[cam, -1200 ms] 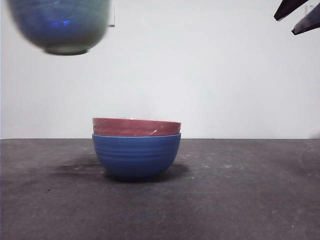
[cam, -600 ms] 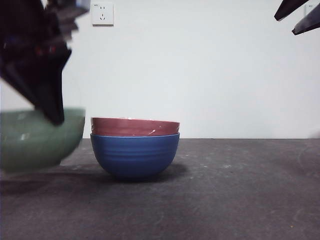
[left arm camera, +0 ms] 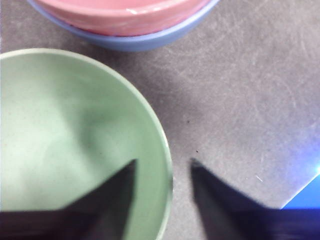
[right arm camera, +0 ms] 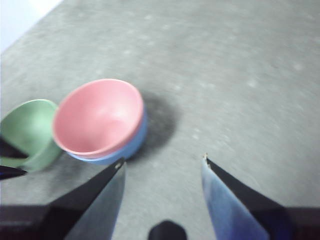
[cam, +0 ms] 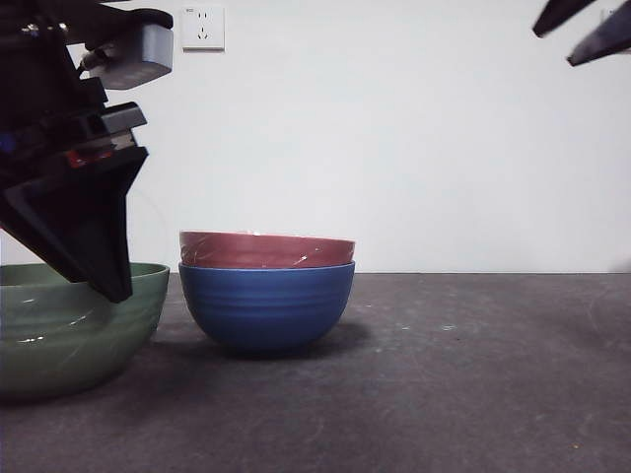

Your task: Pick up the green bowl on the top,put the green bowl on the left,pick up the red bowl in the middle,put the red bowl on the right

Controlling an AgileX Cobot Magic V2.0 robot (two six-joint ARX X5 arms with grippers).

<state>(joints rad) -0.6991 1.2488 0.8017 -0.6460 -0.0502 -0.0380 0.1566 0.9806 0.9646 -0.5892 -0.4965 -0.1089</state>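
Note:
The green bowl (cam: 59, 330) rests on the table at the far left, beside the stack and just apart from it. My left gripper (cam: 108, 281) comes down from above, its jaws straddling the bowl's right rim. In the left wrist view the left gripper (left arm camera: 163, 161) is open, one jaw inside the green bowl (left arm camera: 65, 130), one outside, neither touching the rim. The red bowl (cam: 266, 249) sits nested in the blue bowl (cam: 266, 305) at the table's middle. High at the upper right, my right gripper (cam: 582, 30) hangs open and empty; the right wrist view shows it (right arm camera: 162, 160) well above the red bowl (right arm camera: 97, 117).
A wall socket (cam: 202, 28) is on the white back wall. The dark table (cam: 473, 374) stretches bare to the right of the stack. The left arm's dark body fills the upper left of the front view.
The green bowl came down from high at the upper left and now sits on the table at the left. The left gripper's jaws stand apart around its rim. The right arm barely moved.

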